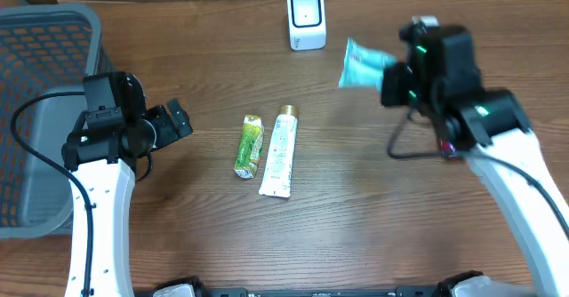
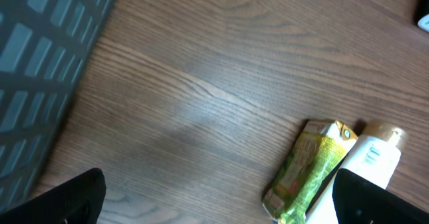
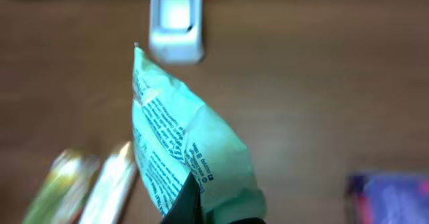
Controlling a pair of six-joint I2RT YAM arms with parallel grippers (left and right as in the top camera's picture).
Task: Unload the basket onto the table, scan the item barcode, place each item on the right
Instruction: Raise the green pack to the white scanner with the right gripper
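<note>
Pinching item 1, the right claw (image 1: 388,84) has its fingers pressed together on one end of a mint-green pouch (image 1: 363,63). The rest of the pouch sticks out ahead of the claw. Lines of dark print run along its face in the right wrist view; no barcode can be made out among them.

Item 2: white scanner (image 1: 307,19). Small upright box with a pale window, standing on the worktop (image 1: 356,217) ahead of the right claw. In the wrist view it sits just past the pouch's tip; pouch and scanner are apart.

Item 3: left claw (image 1: 175,121). Fingers spread wide, nothing between them, over bare wood.

Item 4: green sachet (image 1: 249,145). Lying flat on the worktop, ahead of the left claw and a little to its right, between the two claws.

Item 5: white tube (image 1: 280,152) with a gold cap. Lying alongside the sachet on the side farther from the left claw, close against it; whether they touch cannot be told.

Item 6: grey mesh basket (image 1: 44,110). On the far side of the left claw from the sachet, at the worktop's edge.

Item 7: purple object (image 3: 389,197). Blurred, low beside the right claw in its wrist view; kind not identifiable.
</note>
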